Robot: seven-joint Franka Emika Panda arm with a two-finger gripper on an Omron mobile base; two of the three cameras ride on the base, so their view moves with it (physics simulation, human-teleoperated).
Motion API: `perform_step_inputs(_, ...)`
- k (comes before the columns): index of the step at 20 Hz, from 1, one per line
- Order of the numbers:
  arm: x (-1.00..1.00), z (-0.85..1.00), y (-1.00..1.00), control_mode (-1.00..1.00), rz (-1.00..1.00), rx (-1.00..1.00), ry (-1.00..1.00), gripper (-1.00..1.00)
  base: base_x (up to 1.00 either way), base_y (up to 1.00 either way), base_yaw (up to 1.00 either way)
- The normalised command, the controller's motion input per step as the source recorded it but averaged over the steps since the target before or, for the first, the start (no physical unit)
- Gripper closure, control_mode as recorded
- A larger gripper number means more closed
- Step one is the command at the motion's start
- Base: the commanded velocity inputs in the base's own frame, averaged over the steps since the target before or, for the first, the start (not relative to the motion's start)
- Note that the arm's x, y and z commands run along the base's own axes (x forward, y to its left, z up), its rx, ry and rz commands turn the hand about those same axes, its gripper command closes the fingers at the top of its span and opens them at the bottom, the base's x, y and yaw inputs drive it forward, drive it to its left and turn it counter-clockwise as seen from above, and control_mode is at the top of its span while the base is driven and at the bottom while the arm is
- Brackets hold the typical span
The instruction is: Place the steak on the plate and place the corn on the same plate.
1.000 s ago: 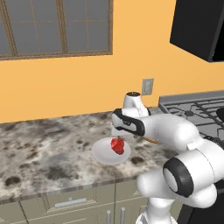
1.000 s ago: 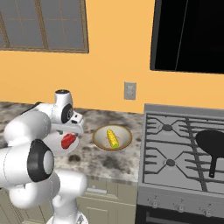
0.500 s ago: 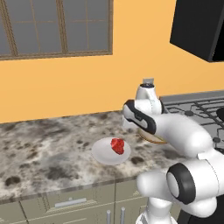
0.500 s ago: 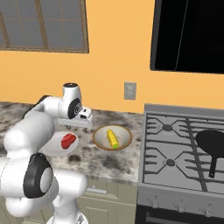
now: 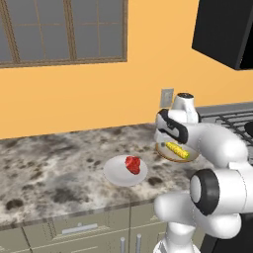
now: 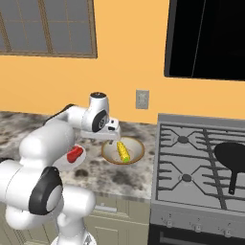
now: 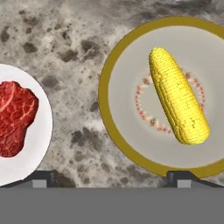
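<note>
Arm stretched forward, hand poised high and pointing down.
The white arm bends at its dark elbow joint and reaches out ahead of the base, wrist turned so the gripper faces straight down. In the hand view the two dark fingertips stand wide apart, nothing between them, and touch nothing.

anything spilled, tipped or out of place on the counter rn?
Nothing spilled or tipped. The steak lies on the plate. Only the corn is off target: it lies flat in the brown-rimmed bowl beside the plate.
</note>
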Motion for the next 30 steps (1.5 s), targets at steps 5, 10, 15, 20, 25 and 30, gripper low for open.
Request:
perform_step_inputs(5,0.33,0.00,-0.49,-1.00,0.23,0.04,0.00,-1.00,0.00,0.00,0.00)
perform_step_inputs(10,0.31,-0.15,-0.28,-1.00,0.16,0.01,0.00,-1.00,0.00,0.00,0.00)
perform_step_inputs(15,0.35,-0.35,-0.19,-1.00,0.09,0.00,0.00,-1.00,0.00,0.00,0.00)
perform_step_inputs(20,0.26,-0.38,-0.15,-1.00,0.02,0.00,0.00,-1.00,0.00,0.00,0.00)
perform_step_inputs(25,0.17,-0.38,-0.03,-1.00,0.00,-0.01,0.00,-1.00,0.00,0.00,0.00)
perform_step_inputs(30,0.07,-0.32,-0.03,-1.00,0.00,-0.01,0.02,-1.00,0.00,0.00,0.00)
